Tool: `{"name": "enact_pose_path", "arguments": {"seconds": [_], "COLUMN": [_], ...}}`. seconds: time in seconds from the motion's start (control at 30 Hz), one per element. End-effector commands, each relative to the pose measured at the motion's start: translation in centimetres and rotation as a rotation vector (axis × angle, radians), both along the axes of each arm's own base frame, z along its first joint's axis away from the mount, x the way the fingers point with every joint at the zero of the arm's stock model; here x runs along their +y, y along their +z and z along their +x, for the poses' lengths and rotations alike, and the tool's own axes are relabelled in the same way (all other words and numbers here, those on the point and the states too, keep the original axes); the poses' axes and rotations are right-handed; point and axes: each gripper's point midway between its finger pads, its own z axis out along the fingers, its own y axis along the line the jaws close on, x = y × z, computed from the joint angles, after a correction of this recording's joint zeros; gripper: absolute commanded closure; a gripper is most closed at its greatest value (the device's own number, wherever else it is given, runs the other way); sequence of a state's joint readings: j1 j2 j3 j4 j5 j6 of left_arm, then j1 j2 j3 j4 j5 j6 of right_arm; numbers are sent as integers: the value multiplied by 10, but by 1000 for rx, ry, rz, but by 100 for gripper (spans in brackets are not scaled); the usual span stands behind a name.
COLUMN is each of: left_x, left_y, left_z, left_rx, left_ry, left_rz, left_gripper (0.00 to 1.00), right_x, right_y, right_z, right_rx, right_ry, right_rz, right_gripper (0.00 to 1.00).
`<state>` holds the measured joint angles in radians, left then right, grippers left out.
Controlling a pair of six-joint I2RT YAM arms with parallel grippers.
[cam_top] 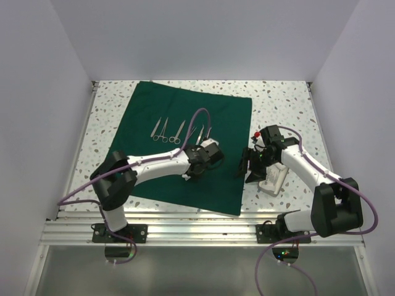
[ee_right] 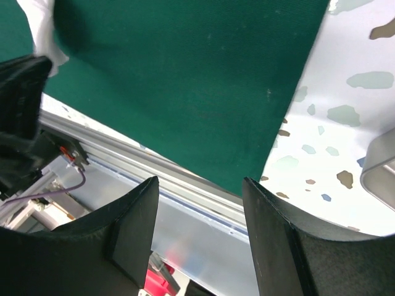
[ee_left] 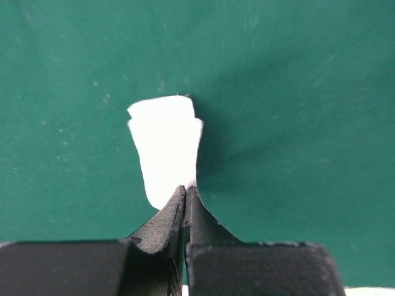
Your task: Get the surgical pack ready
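The dark green drape (cam_top: 142, 117) lies flat on the table. Two steel scissors (cam_top: 160, 129) and tweezers (cam_top: 200, 132) lie in a row on its far half. My left gripper (cam_top: 189, 174) hangs over the drape's near middle. In the left wrist view it (ee_left: 185, 191) is shut on a white gauze square (ee_left: 165, 148) that hangs just above the cloth. My right gripper (cam_top: 245, 169) is open and empty at the drape's right edge, next to the small metal tray (cam_top: 274, 179). In the right wrist view its jaws (ee_right: 200, 180) stand wide apart above the drape's near edge (ee_right: 185, 80).
The tray's rim (ee_right: 379, 166) shows at the right of the right wrist view, on the speckled tabletop (cam_top: 278, 98). An aluminium rail (cam_top: 197, 225) runs along the table's near edge. White walls close in the table on the left, right and back.
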<state>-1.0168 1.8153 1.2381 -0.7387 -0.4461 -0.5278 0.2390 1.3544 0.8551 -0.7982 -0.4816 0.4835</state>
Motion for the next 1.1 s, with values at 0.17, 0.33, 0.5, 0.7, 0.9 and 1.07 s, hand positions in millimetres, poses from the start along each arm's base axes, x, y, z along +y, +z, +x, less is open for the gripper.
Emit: {"name": "enact_pose_path", "arguments": {"seconds": [0.17, 0.33, 0.5, 0.7, 0.9, 1.07], "left_x": [-18, -24, -30, -41, -49, -58], "left_y": [56, 68, 71, 81, 87, 93], "left_z": [11, 9, 5, 3, 1, -1], "left_rx": [-8, -23, -14, -15, -23, -26], "left_ry": [-30, -57, -68, -94, -122, -146], "left_rz": [-191, -258, -305, -368, -426, -480], "left_gripper": [100, 100, 100, 100, 100, 100], "right_x": [10, 21, 48, 61, 75, 97], "right_y": [13, 23, 34, 42, 48, 52], "right_z": [8, 5, 15, 30, 46, 51], "right_rx": [-16, 102, 153, 238, 273, 293], "right_ry": [27, -103, -175, -360, -461, -433], "right_rz": [70, 114, 158, 147, 146, 152], "right_gripper": [40, 39, 32, 29, 30, 30]}}
